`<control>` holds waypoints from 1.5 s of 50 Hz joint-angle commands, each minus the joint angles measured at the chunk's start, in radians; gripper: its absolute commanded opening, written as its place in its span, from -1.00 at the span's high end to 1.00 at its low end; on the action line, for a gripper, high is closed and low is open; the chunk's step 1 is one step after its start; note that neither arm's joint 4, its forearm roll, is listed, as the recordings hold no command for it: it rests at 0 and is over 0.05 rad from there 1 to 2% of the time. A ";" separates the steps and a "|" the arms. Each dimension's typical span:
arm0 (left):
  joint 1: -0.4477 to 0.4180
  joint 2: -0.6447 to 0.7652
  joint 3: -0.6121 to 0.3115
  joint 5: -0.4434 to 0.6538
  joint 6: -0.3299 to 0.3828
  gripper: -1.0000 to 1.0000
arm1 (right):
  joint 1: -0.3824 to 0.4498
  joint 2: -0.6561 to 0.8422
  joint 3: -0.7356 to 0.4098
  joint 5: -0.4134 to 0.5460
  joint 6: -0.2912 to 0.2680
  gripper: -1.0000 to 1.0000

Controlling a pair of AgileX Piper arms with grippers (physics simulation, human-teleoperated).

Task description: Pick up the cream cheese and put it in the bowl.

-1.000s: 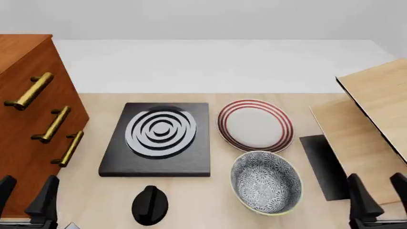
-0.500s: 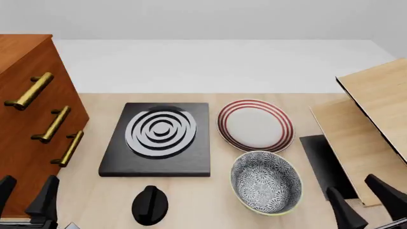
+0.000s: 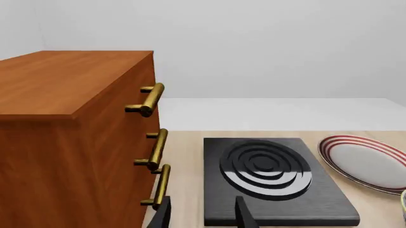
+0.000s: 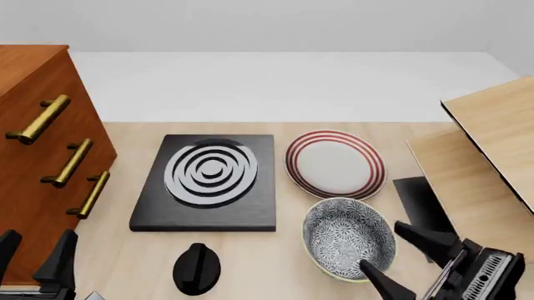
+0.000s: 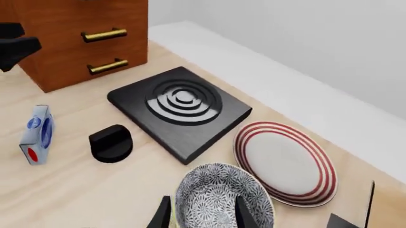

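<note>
Hovering by bowl (image 4: pixel 349 238), right gripper (image 4: pixel 411 256) spread wide, empty; cream cheese (image 5: pixel 37 134) lies far across table, ungrasped.

Left gripper (image 3: pixel 201 213) idle, parted, holding nothing.

Grippers: two, left (image 4: pixel 34 256), right (image 4: pixel 404 259)
Bowl (image 4: pixel 348 239): one
Plate (image 4: pixel 336 164): one
Cream cheese carton (image 5: pixel 37 134): one
Burner (image 4: pixel 207 180): one
Knob (image 4: pixel 197 269): one
Drawer handles (image 4: pixel 70 162): three

Black knob (image 5: pixel 110 142) stands between cream cheese (image 5: pixel 37 135), bowl (image 5: pixel 222 199).
</note>
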 commanded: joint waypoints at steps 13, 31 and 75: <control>0.000 0.000 0.000 0.000 0.000 -1.00 | 0.298 0.616 -0.102 -0.395 0.014 -1.00; 0.000 0.000 0.000 0.000 0.000 -1.00 | 0.482 1.018 -0.304 -0.529 0.045 -1.00; 0.000 0.000 0.000 0.000 0.000 -1.00 | 0.683 1.422 -0.652 -0.516 0.106 -1.00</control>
